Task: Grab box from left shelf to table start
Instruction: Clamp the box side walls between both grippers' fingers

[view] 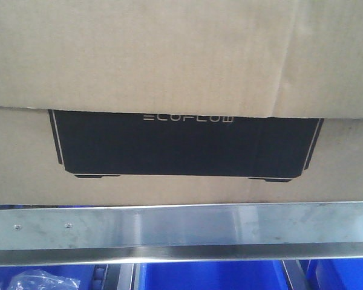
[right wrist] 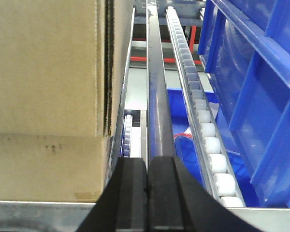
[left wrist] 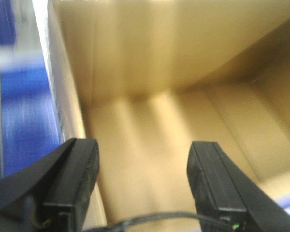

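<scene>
The box (view: 169,66) is a large brown carton with a black ECOFLOW panel. It fills the front view and rests on the left shelf, behind the steel front rail (view: 181,226). In the left wrist view my left gripper (left wrist: 144,145) is open, with blurred tan cardboard (left wrist: 150,72) spanning the gap behind its fingers (left wrist: 215,179). The pale box edge (left wrist: 58,82) runs down by the left finger. My right gripper (right wrist: 147,162) is shut with nothing in it. It sits just right of the box's corner (right wrist: 48,96), over the shelf rail (right wrist: 43,212). The table is out of view.
Blue plastic bins (view: 218,277) sit under the rail, and one of them holds a clear plastic bag (view: 45,281). In the right wrist view a track of white rollers (right wrist: 208,140) and a steel divider bar (right wrist: 157,96) run back, with tall blue bins (right wrist: 261,96) at right.
</scene>
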Robot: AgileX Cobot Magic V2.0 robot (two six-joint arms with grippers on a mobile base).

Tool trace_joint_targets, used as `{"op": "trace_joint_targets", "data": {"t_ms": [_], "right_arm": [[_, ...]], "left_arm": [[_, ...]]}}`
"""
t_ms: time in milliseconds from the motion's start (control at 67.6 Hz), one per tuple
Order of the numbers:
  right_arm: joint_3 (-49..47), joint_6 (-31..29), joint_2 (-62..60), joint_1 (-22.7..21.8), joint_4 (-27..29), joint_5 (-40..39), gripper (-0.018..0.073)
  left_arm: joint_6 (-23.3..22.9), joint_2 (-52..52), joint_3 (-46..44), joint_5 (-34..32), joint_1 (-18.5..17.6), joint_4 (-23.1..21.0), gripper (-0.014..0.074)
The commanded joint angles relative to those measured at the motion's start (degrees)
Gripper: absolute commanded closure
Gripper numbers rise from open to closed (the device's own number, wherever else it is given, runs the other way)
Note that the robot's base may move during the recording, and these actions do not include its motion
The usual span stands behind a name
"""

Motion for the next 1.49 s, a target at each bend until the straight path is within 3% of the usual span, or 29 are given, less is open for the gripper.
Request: {"op": "trace_joint_targets", "data": {"t_ms": [0,104,237,547,665,754,887,961,1109,1479], "right_arm": [[0.1,-0.3,-0.3,0.1,-0.1,-5.3,0.0503],[0.1,-0.3,-0.3,0.1,-0.1,-5.3,0.0503],[0.1,-0.3,-0.3,0.1,-0.1,-5.3,0.0503],[-1.0,-0.3,-0.3,0.1,0.7,-9.0,0.0503],[-5.6,-0.3,-0.3,0.1,0.8,-5.3,0.0484],[-10.6,-0.3,-0.1,0.1,0.8,0.5,0.0346],[-19.2,-0.3,2.8,0.1,0.8,6.2,0.0019],[-23.8,-0.3,6.1,0.1,0.8,7.1,-0.0063],[-35.4,-0.3,18.2,0.1,0.8,11.2,-0.0064],[-66.5,-0.3,55.2,0.1,0.9,32.9,-0.0064]], "left_arm": [[-6.8,5.2,-7.2,3.5,0.8,4.3,0.0277],[-10.9,12.0,-13.3,11.0,1.1,7.9,0.0277],[-11.1,19.8,-19.1,16.5,1.1,8.6,0.0277],[-11.1,26.9,-22.5,20.5,1.1,9.5,0.0277],[-11.1,27.0,-22.5,20.3,1.1,10.1,0.0277],[-11.1,27.0,-22.5,20.3,1.1,10.2,0.0277],[-11.1,27.0,-22.5,20.3,1.1,11.5,0.0277],[-11.1,27.0,-22.5,20.3,1.1,11.8,0.0277],[-11.1,27.0,-22.5,20.3,1.1,11.8,0.0277],[-11.1,27.0,-22.5,20.3,1.1,11.8,0.0277]]}}
